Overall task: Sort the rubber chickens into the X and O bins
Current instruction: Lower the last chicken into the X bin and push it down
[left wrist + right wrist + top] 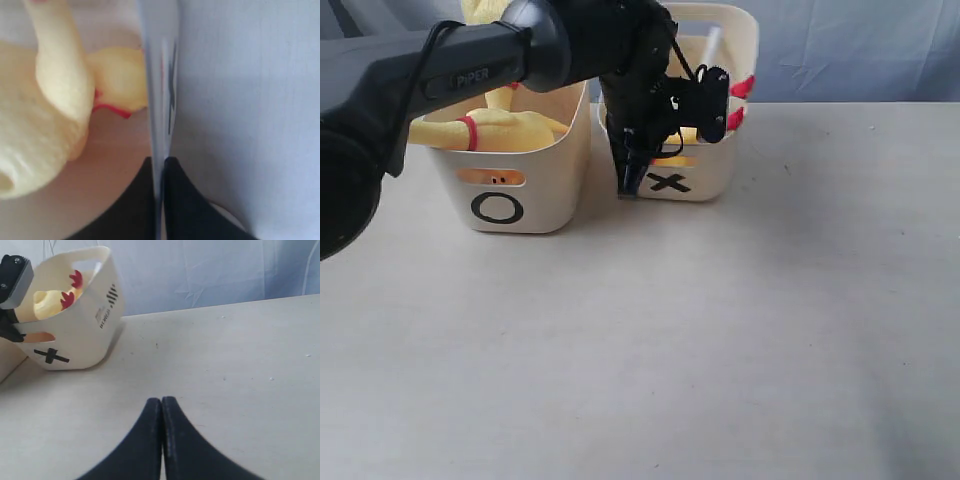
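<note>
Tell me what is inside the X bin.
A yellow rubber chicken with red tips shows inside the X bin. The bin's walls and the left arm hide the rest, so the count is unclear.

Frontal exterior; wrists facing X bin [705, 180]

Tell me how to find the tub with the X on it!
On the far side of the pale table, two cream tubs stand side by side. The X bin is the right-hand one in the exterior view, with the black left gripper at its front wall. Unlike the O bin, it bears a black X.
</note>
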Robot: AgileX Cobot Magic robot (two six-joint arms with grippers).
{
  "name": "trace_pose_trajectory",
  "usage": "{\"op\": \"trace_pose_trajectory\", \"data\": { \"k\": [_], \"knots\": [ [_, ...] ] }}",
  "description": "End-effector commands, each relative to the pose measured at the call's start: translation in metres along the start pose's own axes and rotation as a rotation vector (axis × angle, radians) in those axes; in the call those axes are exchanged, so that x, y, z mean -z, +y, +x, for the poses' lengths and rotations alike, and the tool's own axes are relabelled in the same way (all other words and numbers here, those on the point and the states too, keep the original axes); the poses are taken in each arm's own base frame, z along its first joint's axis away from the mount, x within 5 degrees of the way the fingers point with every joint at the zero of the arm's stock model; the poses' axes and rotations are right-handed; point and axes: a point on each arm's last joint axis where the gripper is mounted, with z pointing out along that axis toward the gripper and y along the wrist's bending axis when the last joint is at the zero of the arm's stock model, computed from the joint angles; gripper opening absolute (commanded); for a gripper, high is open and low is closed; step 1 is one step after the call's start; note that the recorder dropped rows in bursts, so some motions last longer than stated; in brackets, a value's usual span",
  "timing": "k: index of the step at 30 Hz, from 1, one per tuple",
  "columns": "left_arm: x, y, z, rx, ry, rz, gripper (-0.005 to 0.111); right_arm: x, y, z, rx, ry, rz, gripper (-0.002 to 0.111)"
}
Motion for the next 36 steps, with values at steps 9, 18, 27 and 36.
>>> {"op": "trace_pose_trajectory", "data": {
  "k": [9,18,27,36],
  "knots": [
    [0.083,-0.025,-0.049,0.054,-0.055,-0.046,0.0,0.0,0.0,-0.001,0.001,-0.013,-0.003,-0.001],
    [0.108,-0.031,-0.05,0.178,-0.13,0.111,0.0,0.0,0.0,-0.001,0.001,-0.013,-0.003,-0.001],
    [0.107,-0.029,-0.047,0.172,-0.133,0.114,0.0,0.0,0.0,-0.001,0.001,-0.013,-0.003,-0.001],
    [0.094,-0.038,-0.05,0.131,-0.136,0.172,0.0,0.0,0.0,-0.001,0.001,-0.013,-0.003,-0.001]
  ]
}}
